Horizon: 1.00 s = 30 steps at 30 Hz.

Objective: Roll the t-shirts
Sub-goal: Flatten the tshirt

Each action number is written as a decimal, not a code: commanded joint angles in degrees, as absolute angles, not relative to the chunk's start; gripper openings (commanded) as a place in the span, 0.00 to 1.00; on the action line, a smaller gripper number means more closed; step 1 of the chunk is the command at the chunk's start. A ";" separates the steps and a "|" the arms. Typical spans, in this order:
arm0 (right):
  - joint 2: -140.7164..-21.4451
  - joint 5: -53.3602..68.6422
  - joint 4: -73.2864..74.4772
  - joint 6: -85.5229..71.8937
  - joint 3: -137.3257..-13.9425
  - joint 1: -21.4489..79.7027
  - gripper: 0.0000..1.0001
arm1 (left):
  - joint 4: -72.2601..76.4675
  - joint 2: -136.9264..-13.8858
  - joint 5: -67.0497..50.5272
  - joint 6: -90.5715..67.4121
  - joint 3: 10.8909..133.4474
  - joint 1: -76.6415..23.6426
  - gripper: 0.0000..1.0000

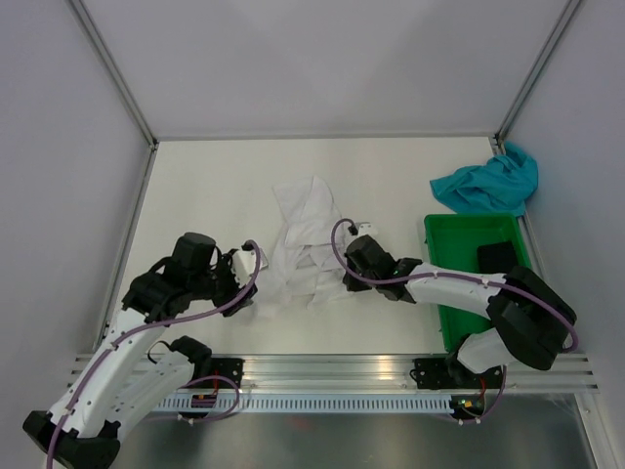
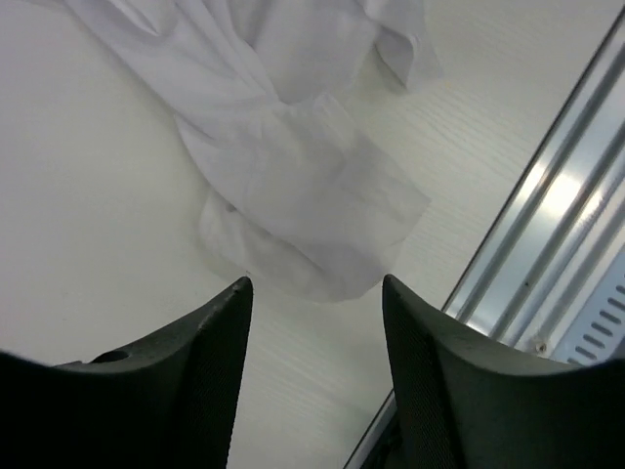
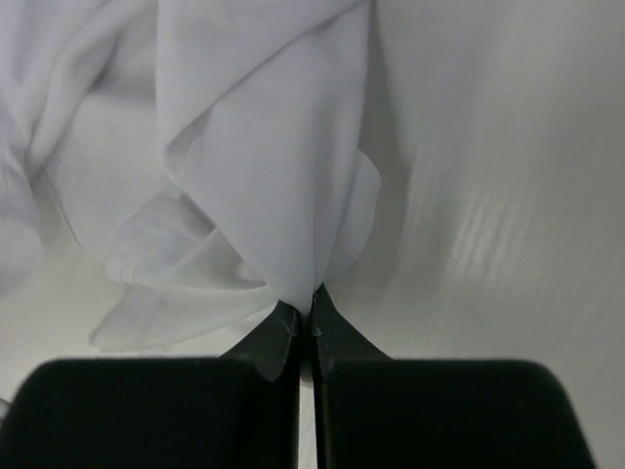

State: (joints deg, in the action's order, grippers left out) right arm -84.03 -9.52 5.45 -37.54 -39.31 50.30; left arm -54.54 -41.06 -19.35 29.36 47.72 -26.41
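The white t-shirt (image 1: 305,242) lies crumpled in the middle of the table. It also shows in the left wrist view (image 2: 293,156) and the right wrist view (image 3: 244,147). My right gripper (image 1: 344,278) is at the shirt's near right edge, and its jaws (image 3: 305,301) are shut on a fold of the white cloth. My left gripper (image 1: 252,281) is open and empty just left of the shirt's near edge, with its fingertips (image 2: 234,303) short of the hem. The teal-blue t-shirt (image 1: 488,182) lies bunched at the far right.
A green plastic crate (image 1: 459,234) stands at the right with a dark object (image 1: 500,256) inside it. A metal rail (image 1: 332,369) runs along the table's near edge and shows in the left wrist view (image 2: 547,225). Grey walls close in the table.
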 commanded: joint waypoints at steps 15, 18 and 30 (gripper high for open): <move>-103.73 -12.83 23.66 -20.39 -86.78 22.84 0.71 | -55.11 -39.82 -16.44 30.68 48.96 -26.28 0.72; -95.84 -12.66 16.20 -21.88 -72.14 23.64 0.78 | -54.15 -38.94 -16.52 30.67 47.56 -26.37 0.72; -96.32 -14.86 16.35 -20.22 -55.64 23.12 0.79 | -51.24 -41.40 -16.61 28.74 46.15 -26.28 0.73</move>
State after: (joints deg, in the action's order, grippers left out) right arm -94.67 -13.93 17.58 -20.99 -56.58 23.31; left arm -53.43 -42.11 -17.28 31.07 46.59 -26.41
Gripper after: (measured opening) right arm 0.800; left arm 0.728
